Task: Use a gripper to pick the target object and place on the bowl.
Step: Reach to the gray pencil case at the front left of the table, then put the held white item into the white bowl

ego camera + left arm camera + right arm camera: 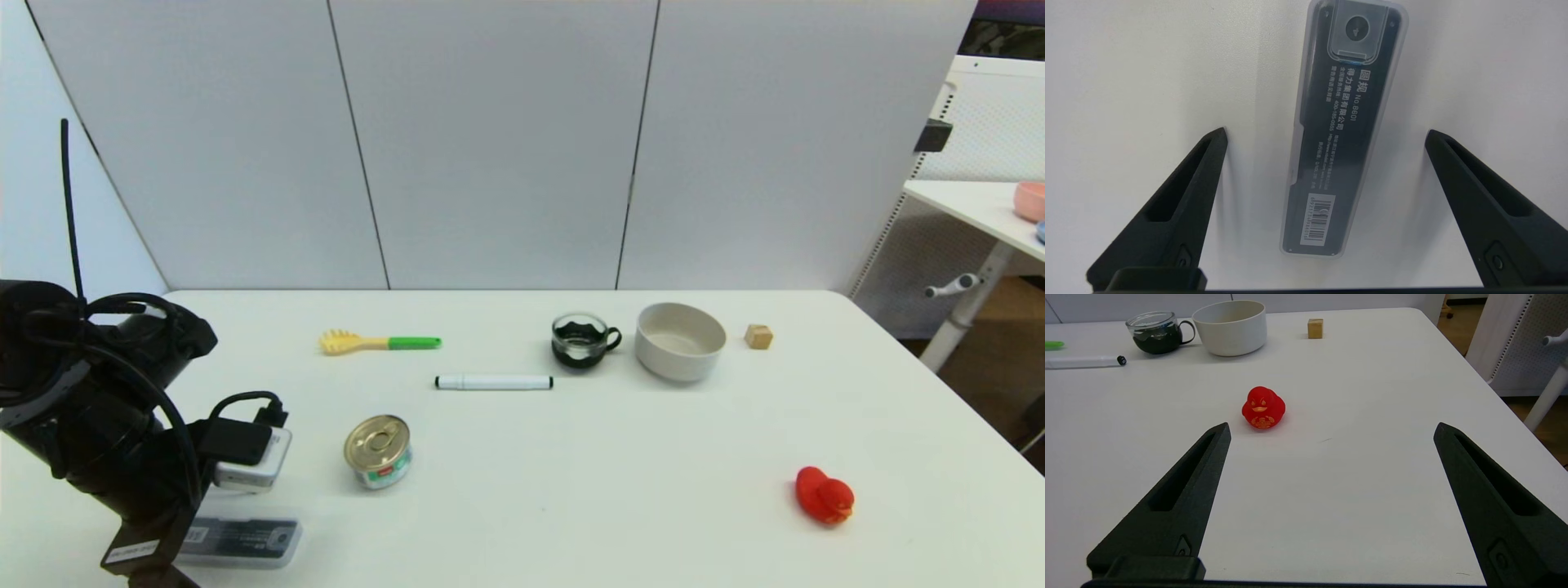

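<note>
**Left pincer spread above the dark case**

The left pincer hangs over the bench at about 7 o'clock in the head view, its fingers wide apart on either side of the flat grey case, not touching it. The case lies flat, barcode label up. The off-white bowl sits between 3 and 4 o'clock, beside the glass cup. The right pincer is spread open too, near the red duck.
</note>
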